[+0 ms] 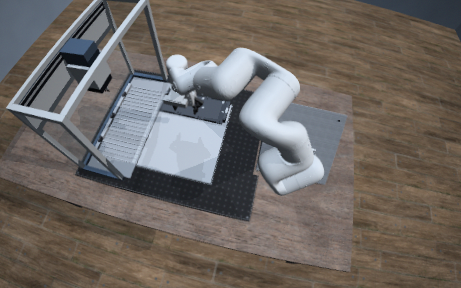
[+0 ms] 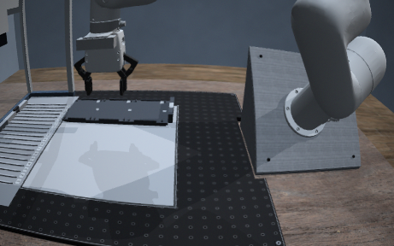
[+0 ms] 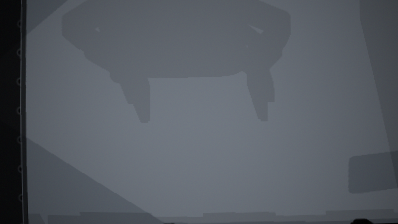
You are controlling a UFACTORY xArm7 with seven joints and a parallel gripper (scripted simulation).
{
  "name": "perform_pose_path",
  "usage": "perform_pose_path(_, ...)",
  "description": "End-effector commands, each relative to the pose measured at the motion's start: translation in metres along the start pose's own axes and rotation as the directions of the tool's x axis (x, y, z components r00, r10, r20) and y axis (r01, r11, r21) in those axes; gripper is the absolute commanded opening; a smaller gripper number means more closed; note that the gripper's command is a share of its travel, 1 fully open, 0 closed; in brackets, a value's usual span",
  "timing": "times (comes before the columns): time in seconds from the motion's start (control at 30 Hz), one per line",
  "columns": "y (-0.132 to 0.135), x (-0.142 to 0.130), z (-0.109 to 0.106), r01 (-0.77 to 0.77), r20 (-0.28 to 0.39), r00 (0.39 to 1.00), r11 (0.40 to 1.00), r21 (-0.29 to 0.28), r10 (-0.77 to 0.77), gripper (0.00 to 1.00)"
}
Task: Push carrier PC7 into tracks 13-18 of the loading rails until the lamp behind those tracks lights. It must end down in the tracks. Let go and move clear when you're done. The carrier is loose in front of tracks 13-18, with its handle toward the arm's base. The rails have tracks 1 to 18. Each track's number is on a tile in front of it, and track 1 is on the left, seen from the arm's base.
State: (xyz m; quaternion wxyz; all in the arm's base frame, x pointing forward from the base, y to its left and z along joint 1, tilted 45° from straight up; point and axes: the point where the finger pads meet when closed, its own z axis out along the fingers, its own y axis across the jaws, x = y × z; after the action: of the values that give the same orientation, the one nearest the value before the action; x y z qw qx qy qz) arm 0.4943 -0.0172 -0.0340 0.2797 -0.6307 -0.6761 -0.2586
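Looking at a wide-open end effector (image 1: 186, 106) (image 2: 105, 92), nothing pinched, up above carrier PC7 (image 1: 213, 111) (image 2: 114, 112). Lying loose in front of the loading rails (image 1: 131, 120) (image 2: 25, 138), long axis pointing railward, so probably gotta drop down, then shove lengthwise, tbh.

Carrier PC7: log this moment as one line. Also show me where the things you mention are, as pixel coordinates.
gripper (image 1: 192, 102) (image 2: 105, 87): open, above carrier | carrier PC7 (image 1: 209, 111) (image 2: 116, 112): flat before loading rails (image 1: 128, 117) (image 2: 25, 132), not in tracks | contact: none seen | lamp: cannot tell
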Motion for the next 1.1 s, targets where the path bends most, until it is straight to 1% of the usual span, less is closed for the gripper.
perform_pose_path(0.0,0.001,-0.001,0.005,0.0,0.003,1.0,1.0,-0.004,0.0,1.0)
perform_pose_path(1.07,0.001,-0.001,0.052,0.0,0.003,1.0,1.0,-0.004,0.0,1.0)
